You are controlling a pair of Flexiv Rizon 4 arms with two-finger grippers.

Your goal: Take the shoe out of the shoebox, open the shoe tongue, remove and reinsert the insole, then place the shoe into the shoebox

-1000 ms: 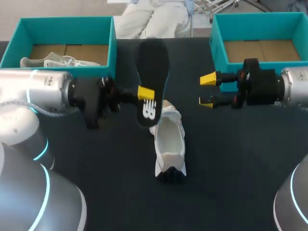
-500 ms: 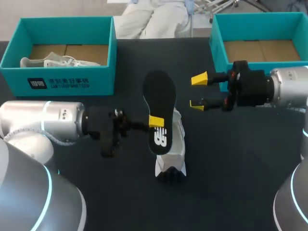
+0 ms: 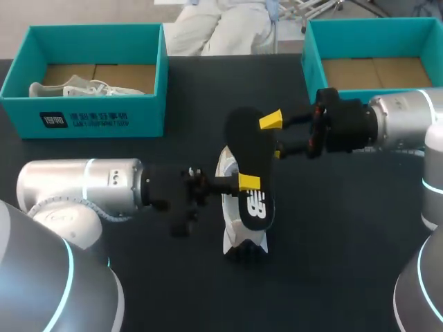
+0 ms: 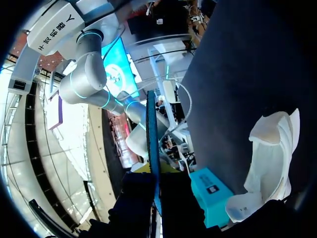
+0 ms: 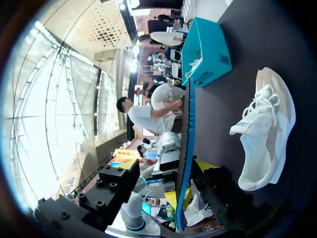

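Since a second ago the left arm has carried the insole [image 3: 250,166] rightward and nearer, over the shoe [image 3: 234,232], and the right gripper [image 3: 274,136] has come left to the insole's far end.

From the head view, the left gripper [image 3: 248,183] pinches the black insole near its heel, holding it above the white shoe, which lies on the dark table [image 3: 346,242] between the two teal boxes. The right gripper's yellow-tipped fingers are spread wide on either side of the insole's far end. A second shoe [image 3: 69,88] lies in the left shoebox [image 3: 97,117]; the right shoebox [image 3: 310,62] stands behind the right arm.

At the left wrist, the insole [image 4: 152,144] shows edge-on, clamped between the left gripper's [image 4: 154,186] dark fingers, with the shoe [image 4: 272,163] on the table beside it.

At the right wrist, the insole's thin edge [image 5: 185,158] stands between the right gripper's [image 5: 166,173] parted fingers; whether either finger touches it cannot be told. The shoe [image 5: 262,134] lies beside it, the left shoebox [image 5: 208,49] further ahead.
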